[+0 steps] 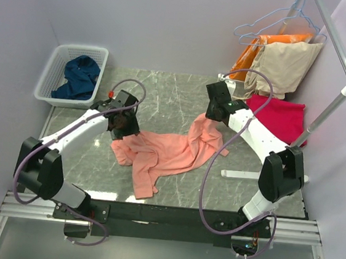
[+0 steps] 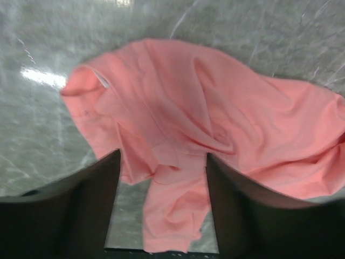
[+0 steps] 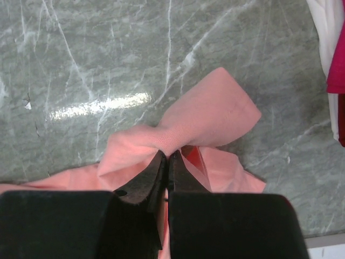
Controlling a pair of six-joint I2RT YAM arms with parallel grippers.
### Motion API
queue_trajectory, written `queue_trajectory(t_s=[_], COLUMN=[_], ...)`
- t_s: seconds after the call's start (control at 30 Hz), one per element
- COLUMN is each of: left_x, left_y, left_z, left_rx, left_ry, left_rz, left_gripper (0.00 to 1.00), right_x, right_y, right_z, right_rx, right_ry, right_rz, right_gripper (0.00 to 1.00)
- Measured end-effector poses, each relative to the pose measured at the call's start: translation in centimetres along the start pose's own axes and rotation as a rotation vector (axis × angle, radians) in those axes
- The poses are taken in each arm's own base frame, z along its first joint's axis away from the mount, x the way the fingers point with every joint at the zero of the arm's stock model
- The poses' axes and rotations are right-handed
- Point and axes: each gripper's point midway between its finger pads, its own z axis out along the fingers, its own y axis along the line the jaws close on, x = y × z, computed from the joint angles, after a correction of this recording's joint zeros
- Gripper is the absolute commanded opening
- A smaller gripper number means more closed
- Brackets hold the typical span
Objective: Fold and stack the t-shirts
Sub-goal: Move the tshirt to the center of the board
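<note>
The salmon-pink t-shirt (image 1: 164, 153) lies crumpled across the middle of the marble table. My right gripper (image 1: 210, 116) is shut on a pinched fold of its right end (image 3: 178, 135) and holds that end lifted. My left gripper (image 1: 123, 127) is open just above the shirt's left end, with nothing between its fingers (image 2: 86, 194). The crimson-red t-shirt (image 1: 279, 116) lies at the right edge. The navy-blue t-shirt (image 1: 79, 76) sits in the basket.
A white plastic basket (image 1: 55, 68) stands at the back left. Orange and beige garments (image 1: 285, 61) hang on hangers from a white rack (image 1: 336, 103) at the back right; its white foot (image 1: 242, 174) lies on the table.
</note>
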Motion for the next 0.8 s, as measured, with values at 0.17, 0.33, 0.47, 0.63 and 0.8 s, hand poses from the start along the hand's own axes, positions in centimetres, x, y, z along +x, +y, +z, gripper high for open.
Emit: queue_trajectory(t_s=[0.17,0.33,0.47,0.63,0.8], left_x=[2.2,3.9,4.4,5.0,5.4], left_y=[-0.4,-0.3,0.0,0.2,0.3], left_z=[1.7,3.2,3.9,4.9,6.4], left_rx=[0.008,-0.014,-0.035,-0.057,-0.086], left_ry=[0.102,0.179,0.205,0.231,0.25], left_rz=[0.0,0.005,0.008,0.008,-0.007], left_gripper=[0.56,0.65,0.65,0.51,0.01], right_x=[0.1,0.1,0.1,0.0,0.0], right_y=[0.3,0.1,0.0,-0.3,-0.6], right_z=[0.2,0.2,0.3,0.4,0.6], right_rx=[-0.004,-0.002,0.001,0.006,0.015], right_ry=[0.01,0.012,0.017,0.019,0.025], right_rz=[0.01,0.017,0.021,0.025,0.029], right_gripper=[0.0,0.0,0.0,0.0,0.0])
